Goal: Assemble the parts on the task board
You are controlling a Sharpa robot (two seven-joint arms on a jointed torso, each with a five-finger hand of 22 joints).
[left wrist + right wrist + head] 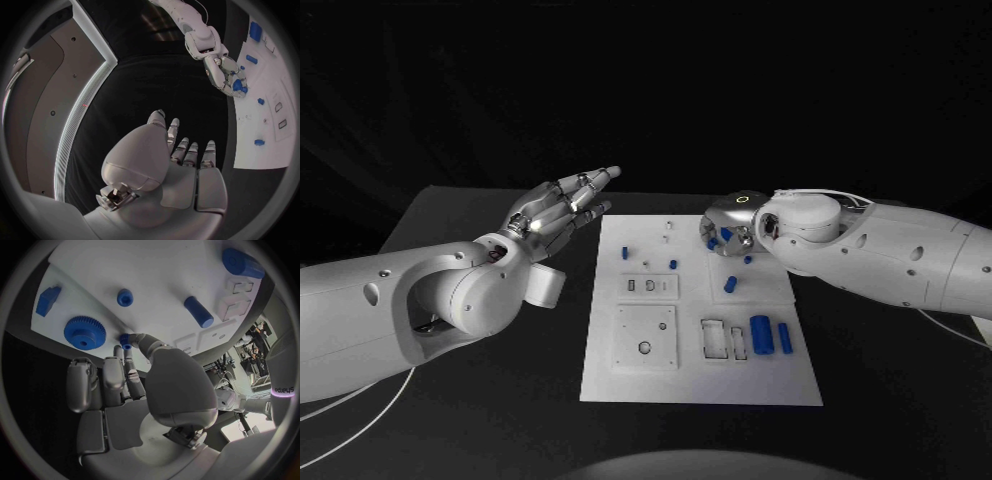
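The white task board (704,385) lies in the middle of the black table. My right hand (730,234) hangs over its far right part. In the right wrist view that hand (144,390) pinches a small blue peg (125,339) between thumb and a finger, just above the board (156,270) and beside a blue gear (84,332). My left hand (567,210) is raised left of the board, fingers stretched and apart, holding nothing; the left wrist view shows it (169,170) the same way. A large blue cylinder (762,334) and a slimmer one (785,338) lie near the board's right front.
More blue pieces stand on the board: a peg (626,251), another (674,264), a short cylinder (731,285). White insert plates with cut-outs (646,336) sit in the board's front half. Black table surrounds the board on all sides.
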